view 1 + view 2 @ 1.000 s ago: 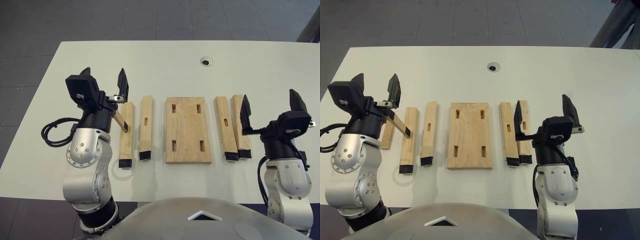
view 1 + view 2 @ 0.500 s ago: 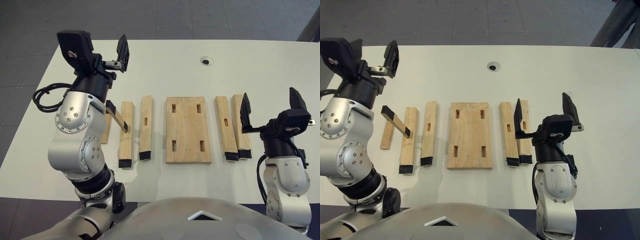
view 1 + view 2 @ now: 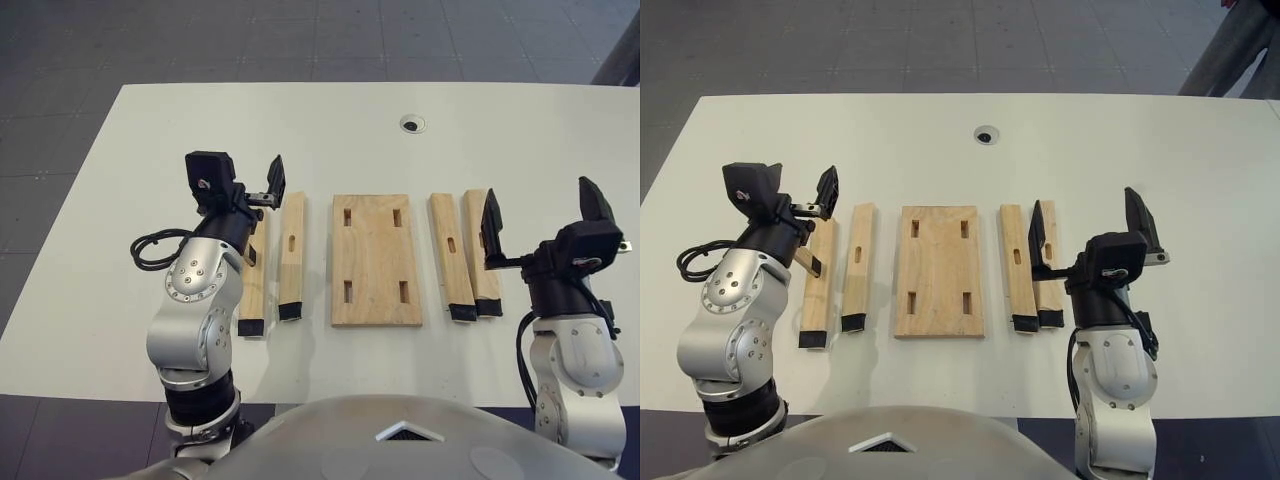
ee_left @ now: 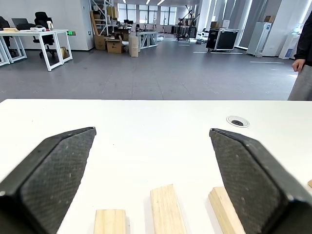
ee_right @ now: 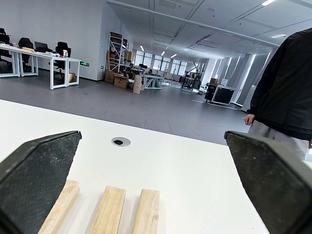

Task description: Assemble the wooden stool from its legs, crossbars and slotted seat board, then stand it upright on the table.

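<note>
Left gripper [image 3: 245,182], right gripper [image 3: 540,212]: 2 wide open, empty. Crossbar [image 3: 810,262] apparently rests across outer left leg [image 3: 815,300]; a left descent could knock it off.

You are viewing a pale wooden seat board [image 3: 375,258] lying on a white table [image 3: 520,130]. The legs [image 3: 290,270] are showing light wood with black ends. The finger pads [image 4: 53,180] are showing black cross-hatching.
</note>
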### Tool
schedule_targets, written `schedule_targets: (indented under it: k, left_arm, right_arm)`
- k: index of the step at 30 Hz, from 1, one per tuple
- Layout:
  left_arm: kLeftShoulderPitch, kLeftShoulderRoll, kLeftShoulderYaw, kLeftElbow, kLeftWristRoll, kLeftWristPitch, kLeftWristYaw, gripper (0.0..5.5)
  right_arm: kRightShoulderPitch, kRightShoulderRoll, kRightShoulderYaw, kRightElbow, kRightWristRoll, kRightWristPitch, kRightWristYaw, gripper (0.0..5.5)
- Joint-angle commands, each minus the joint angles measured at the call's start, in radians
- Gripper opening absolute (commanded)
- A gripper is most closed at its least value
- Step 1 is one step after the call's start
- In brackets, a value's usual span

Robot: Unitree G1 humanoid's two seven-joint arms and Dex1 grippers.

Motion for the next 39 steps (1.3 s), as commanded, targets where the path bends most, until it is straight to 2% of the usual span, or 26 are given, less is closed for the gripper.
schedule_targets:
  k: [1,6,11,16,18,20,25,28,31,39]
  left_arm:
    - [0.108,-0.016,-0.031,0.057,-0.011,0.040,-0.005,4.31]
    - [0.083,-0.048,-0.006,0.019,-0.037,-0.064,-0.003,4.31]
    - [-0.025,-0.046,0.043,-0.142,-0.069,-0.234,-0.007,4.31]
    - [-0.006,-0.014,0.059,-0.259,-0.130,-0.225,-0.024,4.31]
    - [0.045,0.019,0.044,-0.274,-0.121,-0.194,-0.032,4.31]
    - [0.171,0.022,0.037,-0.296,-0.087,-0.172,-0.006,4.31]
    - [0.638,0.030,-0.127,-0.336,0.074,-0.325,0.040,4.31]
    - [0.781,-0.002,-0.161,-0.314,0.112,-0.377,0.067,4.31]
    - [0.861,0.014,-0.227,-0.283,0.172,-0.394,0.075,4.31]
    - [0.833,-0.001,-0.194,-0.177,0.211,-0.241,0.089,4.31]
  right_arm:
    - [0.007,0.003,-0.005,-0.013,0.007,0.009,-0.001,5.50]
    - [0.006,0.008,0.003,-0.007,0.002,0.005,-0.004,5.50]
    - [0.013,0.008,0.021,-0.015,-0.003,0.000,0.002,5.50]
    - [0.065,-0.012,0.172,-0.160,0.016,0.075,0.047,5.50]
    - [0.069,-0.017,0.189,-0.180,0.014,0.092,0.048,5.50]
    - [0.056,-0.017,0.151,-0.173,0.022,0.102,0.041,5.50]
    - [0.035,-0.011,0.092,-0.152,0.037,0.108,0.027,5.50]
    - [0.020,-0.011,0.074,-0.132,0.043,0.106,0.024,5.50]
    - [0.005,-0.015,0.046,-0.122,0.052,0.108,0.027,5.50]
    - [-0.002,-0.011,0.042,-0.124,0.057,0.110,0.021,5.50]
